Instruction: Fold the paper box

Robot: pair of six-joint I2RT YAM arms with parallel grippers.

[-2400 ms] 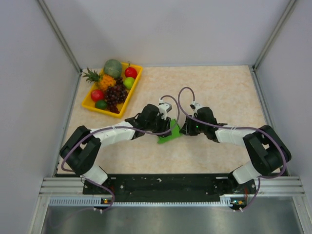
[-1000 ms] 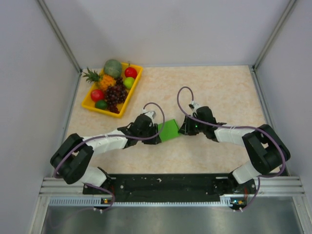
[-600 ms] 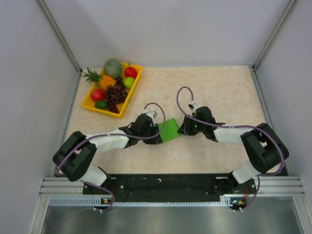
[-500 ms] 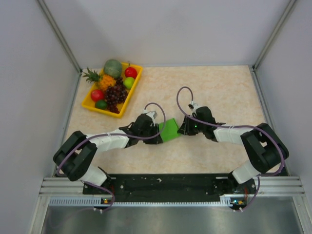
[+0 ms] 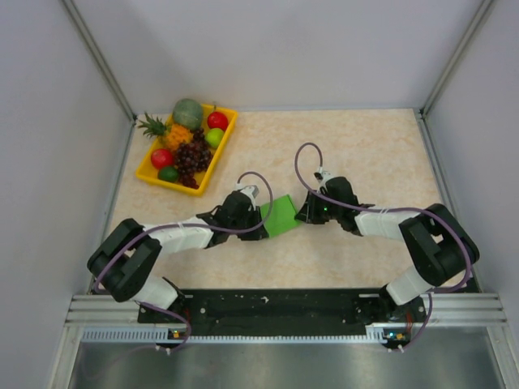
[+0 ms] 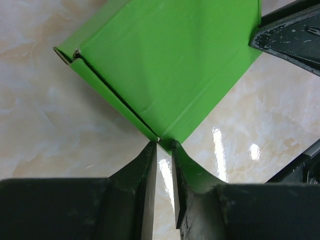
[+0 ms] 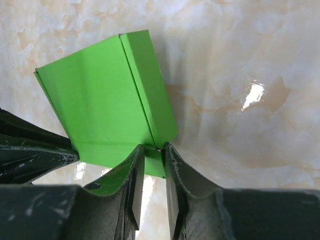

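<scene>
Since the left arm came down: the left gripper (image 5: 260, 220) no longer stands over the paper box (image 5: 281, 215) but lies low at its tray-side corner. The box is now low and compact and has hardly shifted over the last second.
Grip, left: the fingers have drawn in to a narrow slit with the tips at the box corner. Its green edge shows between them, and they are closed on or about it.
Grip, right: the right gripper (image 7: 153, 149) is narrow, with the green edge between its tips. Whether it clamps cannot be told.
Box position: well apart from the yellow fruit tray (image 5: 148, 172), to its right and nearer the arms, between both grippers.
Meaning for task: probably one flap is laid and a corner hold is being taken for the next crease. Low side walls already stand, so folding is judged partway.
Surface: glossy beige marbled table (image 5: 373, 154) with glare patches; thin card may slide on it.
Room: plain pale walls (image 5: 284, 49), one just beside the tray; a metal rail (image 5: 276, 309) well nearer than the tray.
</scene>
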